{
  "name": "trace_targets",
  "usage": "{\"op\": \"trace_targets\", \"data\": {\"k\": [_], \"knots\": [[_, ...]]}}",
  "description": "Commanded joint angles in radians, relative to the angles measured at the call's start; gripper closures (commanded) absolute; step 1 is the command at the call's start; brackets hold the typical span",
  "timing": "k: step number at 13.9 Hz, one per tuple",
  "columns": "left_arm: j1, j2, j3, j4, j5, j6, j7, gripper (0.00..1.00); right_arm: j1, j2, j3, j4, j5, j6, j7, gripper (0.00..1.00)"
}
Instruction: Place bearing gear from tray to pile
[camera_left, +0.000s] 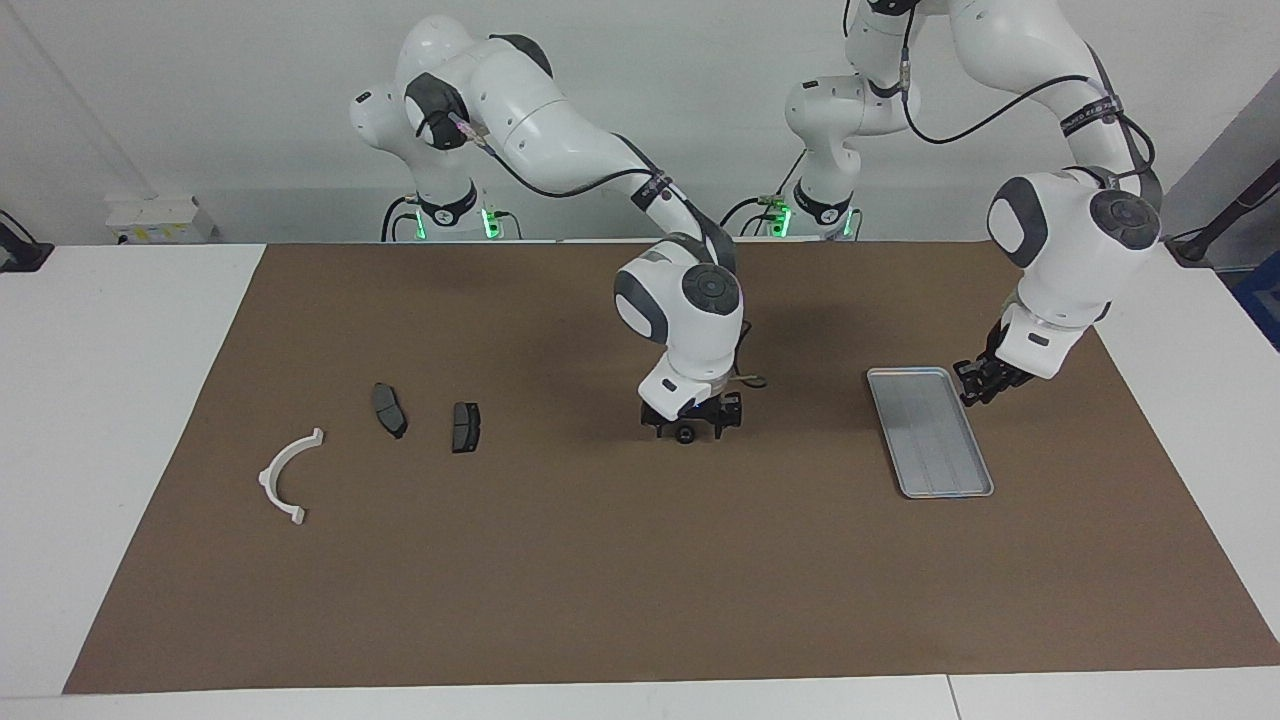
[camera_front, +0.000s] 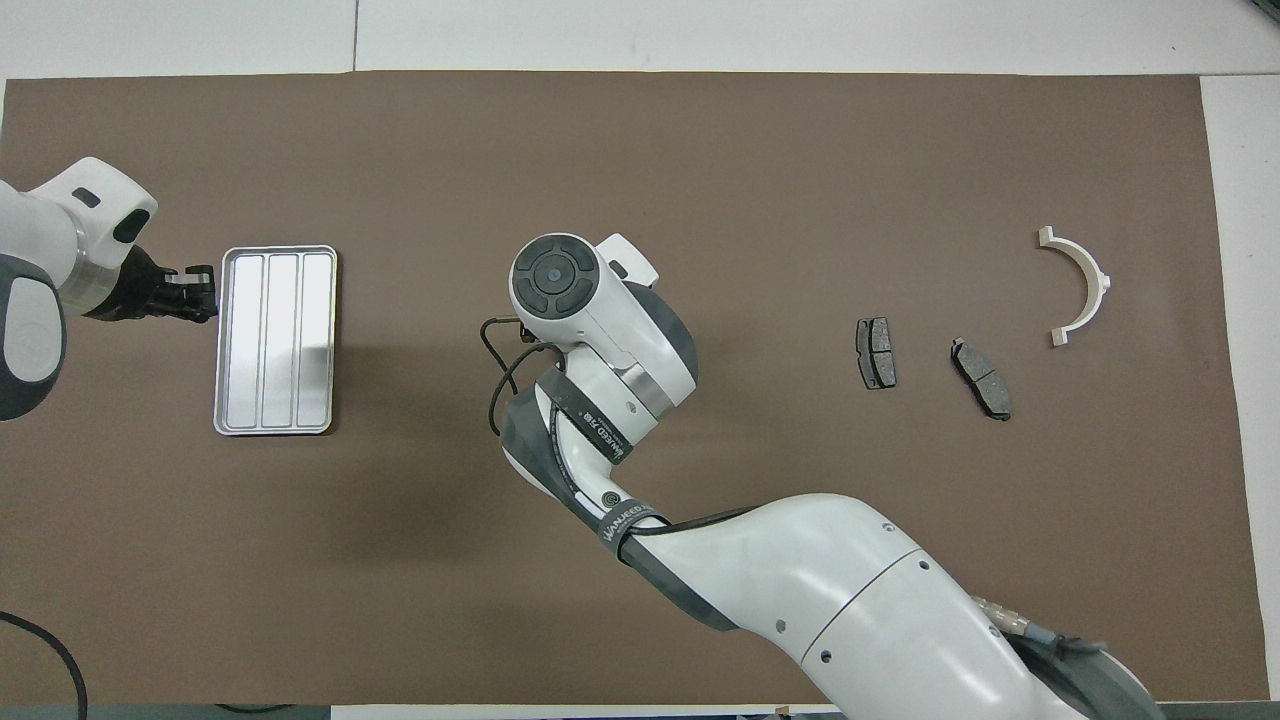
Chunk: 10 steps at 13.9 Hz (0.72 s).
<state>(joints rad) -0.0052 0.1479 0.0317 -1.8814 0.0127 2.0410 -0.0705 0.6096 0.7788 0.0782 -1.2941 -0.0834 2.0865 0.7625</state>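
Note:
The bearing gear (camera_left: 686, 436), a small dark round part, is at the middle of the brown mat, directly under my right gripper (camera_left: 686, 428), which is low over the mat. In the overhead view the right wrist hides both. The silver tray (camera_left: 930, 430) lies toward the left arm's end and holds nothing; it also shows in the overhead view (camera_front: 275, 340). My left gripper (camera_left: 985, 382) grips the tray's rim. The pile lies toward the right arm's end: two dark brake pads (camera_left: 389, 410) (camera_left: 465, 427) and a white semicircular bracket (camera_left: 288, 475).
The brown mat (camera_left: 600, 580) covers most of the white table. The pile also shows in the overhead view as two pads (camera_front: 876, 352) (camera_front: 982, 377) and the bracket (camera_front: 1080, 285). The right arm's forearm (camera_front: 850, 600) stretches over the mat's near part.

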Motion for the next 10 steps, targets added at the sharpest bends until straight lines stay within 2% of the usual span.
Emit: {"op": "trace_targets", "data": {"k": [1,2,3,4,5,10], "knots": [[0.008,-0.025,-0.006,0.024,0.000,-0.073,-0.012,1.00,-0.007,-0.047,0.006,-0.082,0.016,0.049,-0.014,0.08],[0.010,-0.030,-0.006,0.027,0.000,-0.079,-0.012,1.00,-0.005,-0.049,0.008,-0.082,0.019,0.047,-0.006,0.28],[0.010,-0.031,-0.006,0.028,0.000,-0.079,-0.012,1.00,-0.002,-0.049,0.008,-0.083,0.019,0.043,0.000,0.75],[0.010,-0.031,-0.006,0.028,0.000,-0.077,-0.012,1.00,-0.002,-0.052,0.006,-0.088,0.019,0.041,0.004,0.95],[0.010,-0.031,-0.006,0.028,0.000,-0.077,-0.012,1.00,0.001,-0.056,0.006,-0.087,0.019,0.031,0.012,1.00],[0.010,-0.031,-0.006,0.028,0.000,-0.074,-0.012,1.00,-0.001,-0.069,0.005,-0.073,0.011,-0.011,0.018,1.00]]}}
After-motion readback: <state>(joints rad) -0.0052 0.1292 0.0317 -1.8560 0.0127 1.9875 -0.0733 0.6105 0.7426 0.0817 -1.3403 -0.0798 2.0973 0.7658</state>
